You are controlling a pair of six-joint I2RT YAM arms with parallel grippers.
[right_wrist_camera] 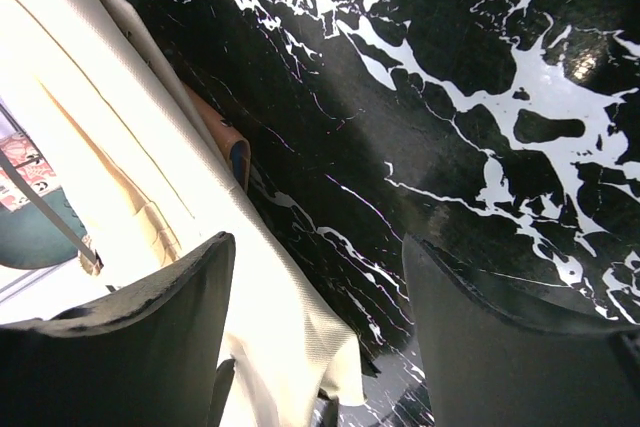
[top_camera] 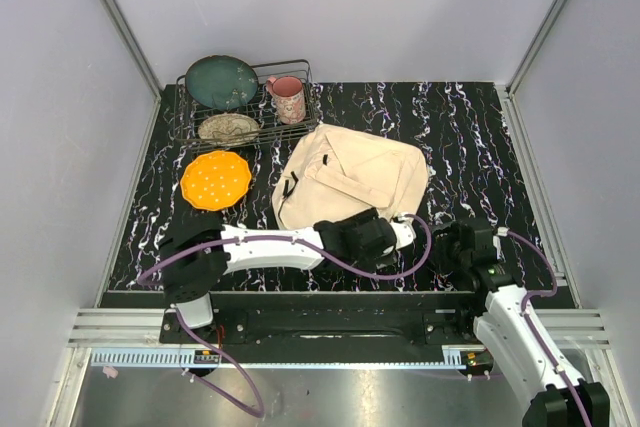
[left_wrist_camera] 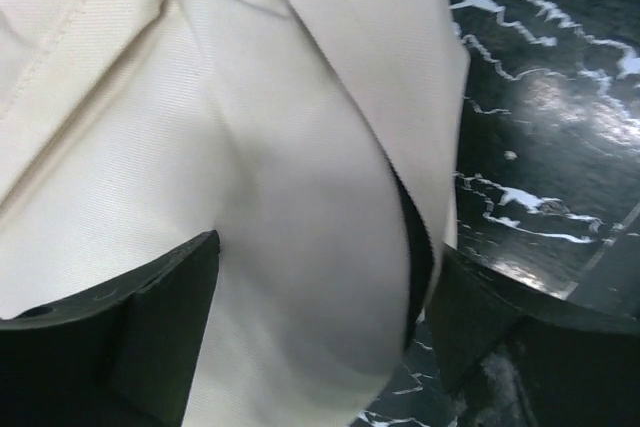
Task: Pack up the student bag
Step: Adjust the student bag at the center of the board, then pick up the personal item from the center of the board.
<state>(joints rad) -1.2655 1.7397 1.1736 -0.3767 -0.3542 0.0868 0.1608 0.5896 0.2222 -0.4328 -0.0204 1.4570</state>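
**Student bag [top_camera: 350,182], one.** Cream canvas, lying flat near the middle of the black marbled table [top_camera: 480,137], flap side up. It is just in front of the wire rack and to the right of the orange plate. One small black buckle [top_camera: 290,187] is showing on its left side. In the right wrist view, one brown item with a dark blue edge [right_wrist_camera: 232,152] is peeking out at the bag's edge; what it is cannot be told.

**Arms, two.**
- The left gripper [top_camera: 400,232] is reaching across to the bag's near right corner. In its own wrist view the gripper [left_wrist_camera: 320,347] is closing, jaws still spread wide. A bulge of the bag's fabric [left_wrist_camera: 250,197] is sitting between the two fingers [left_wrist_camera: 150,327], and nothing is pinched.
- The right gripper [top_camera: 455,242] is hovering over the table just right of the bag. In its wrist view the gripper [right_wrist_camera: 320,337] is standing with jaws apart and the bag's edge and bare tabletop between them. The bag's edge [right_wrist_camera: 100,147] is running along beside its left finger.

**Wire rack [top_camera: 245,107], one.** Sitting at the far left of the table and holding three pieces:
- one dark green dish [top_camera: 221,82], leaning upright
- one speckled grey plate [top_camera: 229,128], lying low
- one pink mug [top_camera: 290,99], at the right end

**Orange plate [top_camera: 215,180], one.** Dotted, lying flat on the table in front of the rack, apart from the bag.
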